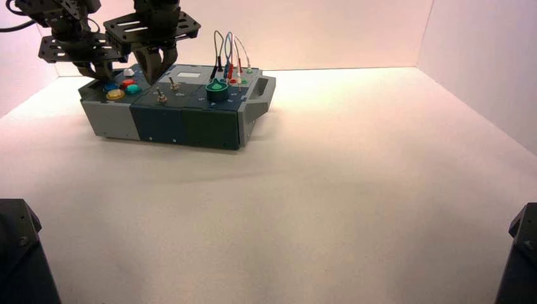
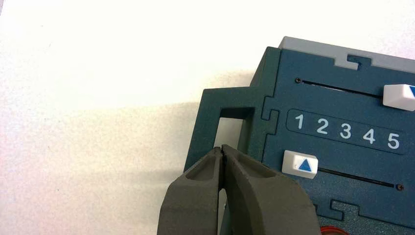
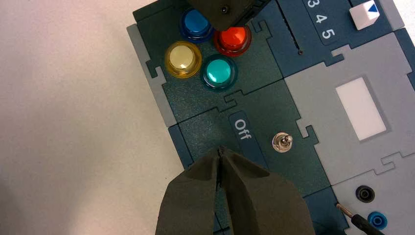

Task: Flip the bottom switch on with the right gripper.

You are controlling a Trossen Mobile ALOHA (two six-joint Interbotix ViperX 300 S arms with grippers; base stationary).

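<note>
Warm bright light, soft shadows, sharp focus.

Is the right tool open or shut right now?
Shut. In the right wrist view the black right tool has fingertips pressed together, poised over the dark teal box beside the small metal toggle switch.

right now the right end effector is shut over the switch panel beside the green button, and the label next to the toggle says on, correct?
Not quite: the label next to the toggle switch reads "Off", not on, as the right wrist view shows. The rest holds: the right end effector is shut over the switch panel, beside the green button.
</note>
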